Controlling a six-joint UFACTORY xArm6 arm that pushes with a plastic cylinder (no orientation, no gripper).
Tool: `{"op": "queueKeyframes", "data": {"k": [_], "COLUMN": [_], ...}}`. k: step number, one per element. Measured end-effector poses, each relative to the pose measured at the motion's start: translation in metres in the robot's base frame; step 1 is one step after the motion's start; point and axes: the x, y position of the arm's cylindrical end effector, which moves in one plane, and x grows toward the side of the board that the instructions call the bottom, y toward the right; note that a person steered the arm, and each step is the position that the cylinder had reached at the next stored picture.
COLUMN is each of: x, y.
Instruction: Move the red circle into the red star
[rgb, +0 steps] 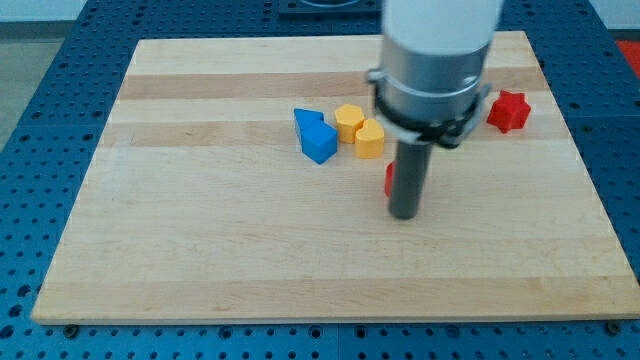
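**Halfway there: red circle mid-push toward the star**

Camera view: the tip (404, 214) hides most of the red circle (389, 180), touching it. Red star (508, 110) sits up-right, well apart. No gripper, just a rod. Next push probably needs angling up-right.

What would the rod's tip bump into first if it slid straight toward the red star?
Probably the red circle, only a sliver showing just above my tip. Beyond it, the arm hides much of the way to the red star.
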Motion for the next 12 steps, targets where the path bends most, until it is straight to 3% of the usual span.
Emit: {"op": "queueKeyframes", "data": {"k": [1,3,4,7,9,10,12], "x": [-0.008,0.000,-0.024,-0.049,-0.020,-0.015,-0.049], "y": [0.030,-0.056,-0.058,0.065,0.053,0.082,0.107]}}
